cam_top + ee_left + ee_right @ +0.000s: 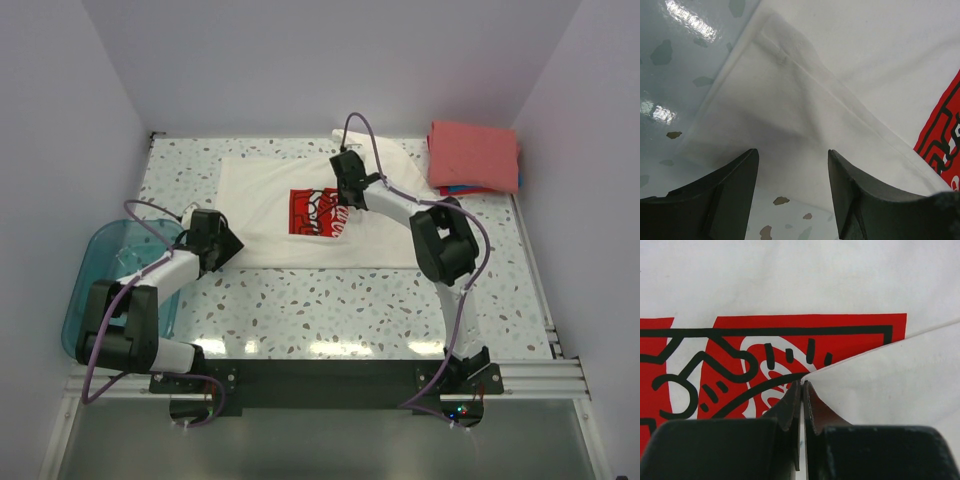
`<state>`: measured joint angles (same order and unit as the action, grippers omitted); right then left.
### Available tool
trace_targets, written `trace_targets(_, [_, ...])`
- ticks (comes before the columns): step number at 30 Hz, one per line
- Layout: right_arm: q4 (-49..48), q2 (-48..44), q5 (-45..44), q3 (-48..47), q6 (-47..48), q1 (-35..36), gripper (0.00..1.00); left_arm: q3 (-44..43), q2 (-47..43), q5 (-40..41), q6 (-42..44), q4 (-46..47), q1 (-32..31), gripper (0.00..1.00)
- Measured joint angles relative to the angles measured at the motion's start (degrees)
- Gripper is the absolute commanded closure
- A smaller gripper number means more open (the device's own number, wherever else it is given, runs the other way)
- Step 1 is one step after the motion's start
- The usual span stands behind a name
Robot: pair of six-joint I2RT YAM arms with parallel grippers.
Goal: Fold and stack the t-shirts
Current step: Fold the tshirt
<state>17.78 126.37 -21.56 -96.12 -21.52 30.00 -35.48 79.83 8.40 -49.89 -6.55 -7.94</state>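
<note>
A cream-white t-shirt (265, 215) with a red-and-white chest print (318, 212) lies spread on the speckled table. My right gripper (345, 192) is shut on a corner of the shirt's right side, folded over onto the print; the wrist view shows the pinched cloth edge (880, 375) at the gripper (802, 384). My left gripper (228, 247) is open and empty at the shirt's near left corner (765, 130), with its dark fingers (735, 175) just above the cloth. A folded coral-red shirt (473, 155) lies at the back right on a blue edge (470, 190).
A translucent teal plastic tub (95, 290) stands at the left edge beside my left arm. Walls close in the table on the left, back and right. The speckled tabletop (330, 305) lies between the shirt and the arm bases.
</note>
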Motion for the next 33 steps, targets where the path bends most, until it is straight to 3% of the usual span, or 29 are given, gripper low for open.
trace_targets(3, [-0.59,0.0,0.02,0.07,0.52,0.35,0.99,0.0,0.0,0.02,0.0,0.0,0.0,0.38])
trace_targets(4, [-0.68,0.0,0.02,0.07,0.66,0.35,0.94,0.0,0.0,0.02,0.0,0.0,0.0,0.38])
trace_targets(5, [-0.68,0.0,0.02,0.09,0.76,0.35,0.8,0.0,0.0,0.02,0.0,0.0,0.0,0.37])
trace_targets(7, [-0.66,0.0,0.02,0.09,1.09,0.33,0.66,0.0,-0.02,0.2,0.0,-0.02,0.0,0.34])
trace_targets(8, [-0.63,0.0,0.04,0.09,1.2,0.33,0.53,0.0,-0.11,0.37,0.0,-0.13,0.0,0.29])
trace_targets(11, [-0.15,-0.5,0.04,0.13,1.53,0.31,0.4,0.0,-0.94,1.14,-0.07,-1.09,0.0,0.25])
trace_targets(16, [3.85,-5.38,0.0,0.44,1.36,-0.02,0.39,-0.57,-4.28,4.7,-0.74,-5.29,-0.02,0.24])
trace_targets(20, [5.97,-16.48,0.52,7.1,-1.11,-1.51,0.41,-0.87,-5.6,7.8,-2.84,-8.9,-0.02,0.28])
trace_targets(27, [5.86,-41.9,5.27,31.58,-8.96,-8.74,0.41,0.11,-5.9,11.39,-6.6,-13.07,-0.02,0.3])
trace_targets(33, [8.2,-50.66,9.16,47.23,-13.2,-13.84,0.42,1.49,-6.45,13.18,-8.15,-13.97,-0.13,0.32])
